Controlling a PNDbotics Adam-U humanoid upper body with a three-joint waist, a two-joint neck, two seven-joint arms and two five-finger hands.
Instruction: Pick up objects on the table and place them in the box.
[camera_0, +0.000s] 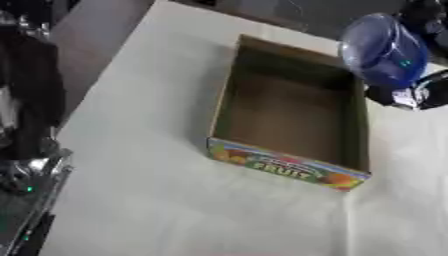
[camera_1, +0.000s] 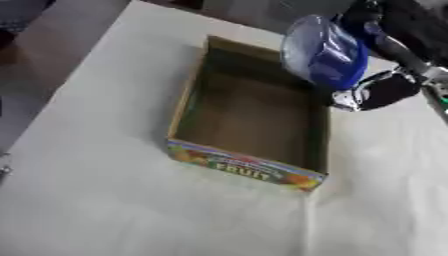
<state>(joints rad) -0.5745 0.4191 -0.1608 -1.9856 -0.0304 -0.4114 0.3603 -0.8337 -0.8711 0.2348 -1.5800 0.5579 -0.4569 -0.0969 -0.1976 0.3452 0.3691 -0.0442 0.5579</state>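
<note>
An open cardboard box (camera_1: 245, 167) with a colourful FRUIT label on its near wall stands in the middle of the white table; nothing lies inside it. A blue translucent container (camera_1: 324, 52) hangs tilted on its side over the box's far right corner. My right hand (camera_1: 385, 90) comes in from the upper right and is shut on the container's rim, black fingers behind and below it. At the left edge of the left eye view stands my dark left arm with its hand (camera_0: 26, 172); its fingers are blurred.
The white table (camera_1: 131, 210) runs wide to the left of the box and in front of it. Dark floor lies past the table's left edge (camera_0: 96, 60). Dark equipment sits at the far top edge.
</note>
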